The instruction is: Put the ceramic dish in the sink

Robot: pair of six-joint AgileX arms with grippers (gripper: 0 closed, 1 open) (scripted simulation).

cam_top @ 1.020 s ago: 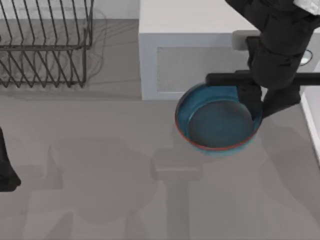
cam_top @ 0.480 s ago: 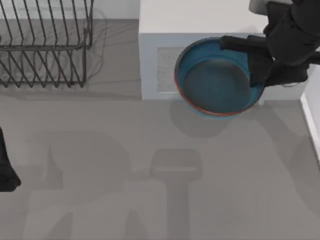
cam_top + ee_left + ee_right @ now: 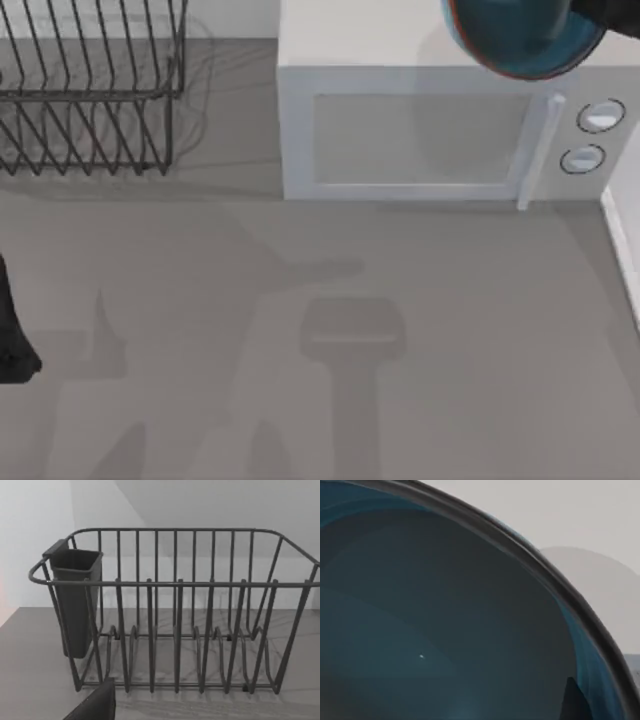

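The ceramic dish (image 3: 520, 35), a glossy blue bowl with a reddish-brown rim, hangs in the air over the top of the microwave (image 3: 420, 140), partly cut off by the top view's upper edge. My right gripper (image 3: 590, 12) is at the dish's right rim, shut on it. Up close in the right wrist view I see the dish's blue inside (image 3: 445, 630), with one dark fingertip (image 3: 575, 705) inside the rim. My left gripper (image 3: 12, 345) is parked at the table's left edge. The sink is out of view.
A wire dish rack (image 3: 90, 90) stands at the back left; the left wrist view faces the rack (image 3: 175, 620) and its dark utensil cup (image 3: 75, 600). A white raised edge (image 3: 625, 250) runs along the table's right border.
The right arm has lifted the dish from the table in front of the microwave and carried it up and back, over the microwave's top. The left arm has not moved.
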